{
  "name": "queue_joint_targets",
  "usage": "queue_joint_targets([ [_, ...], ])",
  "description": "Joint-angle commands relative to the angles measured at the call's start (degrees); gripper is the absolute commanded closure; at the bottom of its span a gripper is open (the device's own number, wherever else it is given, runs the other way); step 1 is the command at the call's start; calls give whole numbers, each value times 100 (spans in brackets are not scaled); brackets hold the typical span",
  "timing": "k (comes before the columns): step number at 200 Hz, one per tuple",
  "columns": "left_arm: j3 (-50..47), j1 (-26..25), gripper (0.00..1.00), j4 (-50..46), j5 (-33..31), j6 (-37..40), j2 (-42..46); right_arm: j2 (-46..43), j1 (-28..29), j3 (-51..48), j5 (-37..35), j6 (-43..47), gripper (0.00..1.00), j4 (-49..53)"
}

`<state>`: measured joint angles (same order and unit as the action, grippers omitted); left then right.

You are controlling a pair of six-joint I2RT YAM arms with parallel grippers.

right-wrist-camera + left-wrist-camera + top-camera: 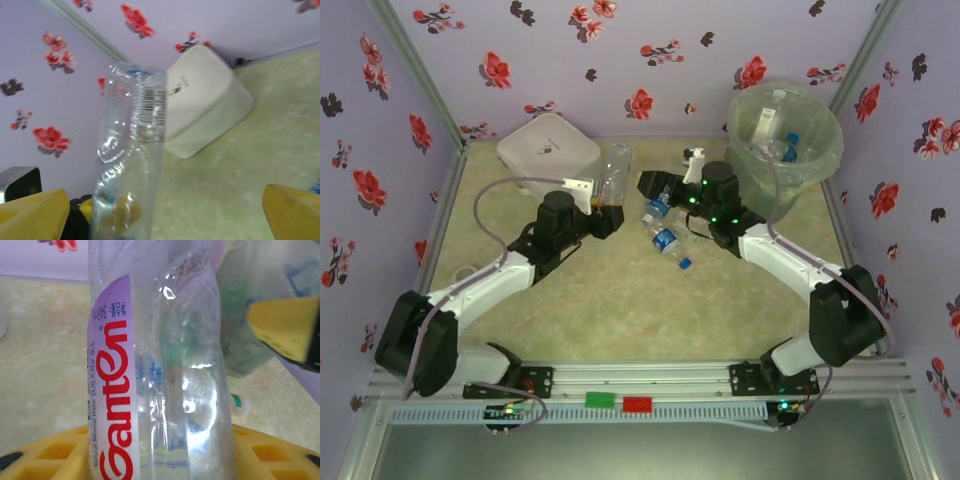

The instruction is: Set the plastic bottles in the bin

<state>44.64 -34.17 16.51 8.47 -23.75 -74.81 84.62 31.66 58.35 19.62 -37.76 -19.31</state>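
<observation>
Jaws closed — left gripper [603,214] grips bottle [170,365] (clear).

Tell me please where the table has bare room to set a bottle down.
The widest bare patch is the near middle of the mat, between the left arm, the right arm and the front rail. A smaller one lies in front of the bin, along the right wall. The far left is taken up by the white box, the middle by small bottles.
</observation>
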Motion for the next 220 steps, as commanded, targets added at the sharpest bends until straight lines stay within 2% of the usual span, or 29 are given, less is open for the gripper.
queue_joint_targets([
  [1,-241,-114,54,605,359,170,325,198,260,301,239,-6,0,-563],
  [38,-537,-338,54,961,558,160,391,554,455,620,309,-47,1,-508],
  [66,-753,-430,54,1273,559,84,429,678,466,716,381,-132,11,-512],
  [109,-835,-516,52,1417,559,103,537,734,473,713,467,-227,40,-566],
  [129,-834,-556,45,1365,559,151,587,721,469,701,459,-215,49,-572],
  [151,-859,-560,24,1320,497,134,683,660,472,673,382,-149,55,-549],
  [173,-1022,-560,1,1267,-21,119,984,509,468,689,89,32,58,-264],
  [220,-1758,-477,0,726,-1898,151,2384,-190,464,426,-762,627,58,637],
])
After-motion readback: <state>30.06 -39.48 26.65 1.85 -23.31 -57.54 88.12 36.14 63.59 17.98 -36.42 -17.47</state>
